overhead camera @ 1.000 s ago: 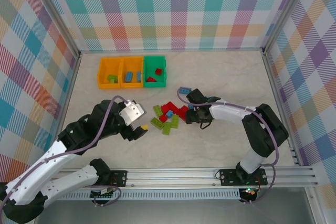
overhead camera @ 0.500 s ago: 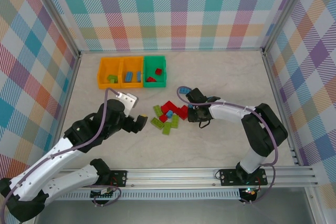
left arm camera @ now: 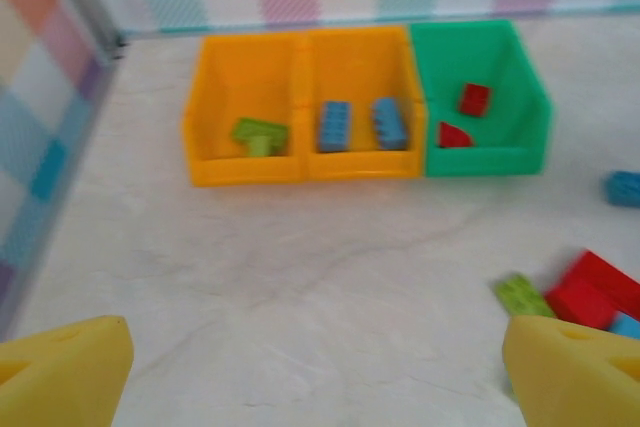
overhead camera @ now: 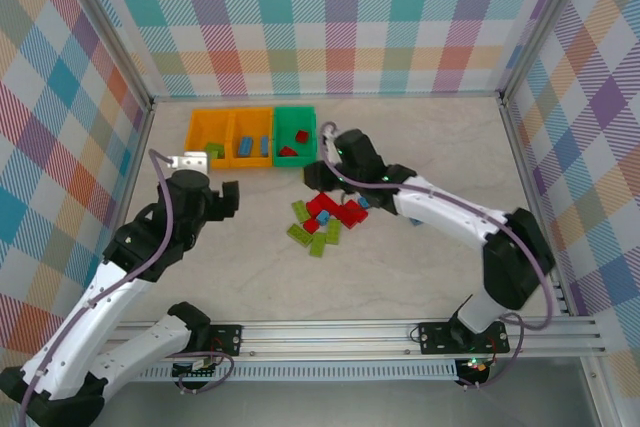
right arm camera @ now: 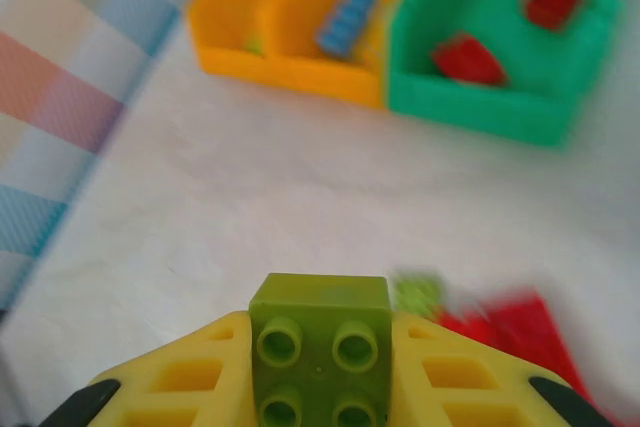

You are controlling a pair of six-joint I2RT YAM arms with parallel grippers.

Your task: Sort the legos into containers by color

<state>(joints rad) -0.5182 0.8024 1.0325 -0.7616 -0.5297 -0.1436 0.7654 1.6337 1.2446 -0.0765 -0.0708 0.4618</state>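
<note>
Between the jaws of the right gripper [right arm camera: 320, 387]: small lime-green studded plastic brick [right arm camera: 320, 327], clamped tight. Left gripper [left arm camera: 320, 372] spread wide, empty, facing the joined orange-and-green plastic bins [left arm camera: 300, 169].

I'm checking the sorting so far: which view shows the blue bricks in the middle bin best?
Left wrist: both blue bricks lie side by side in the middle orange bin, large and unobstructed. Top external shows them too, but tiny. Right wrist shows one blurred blue brick there.
</note>
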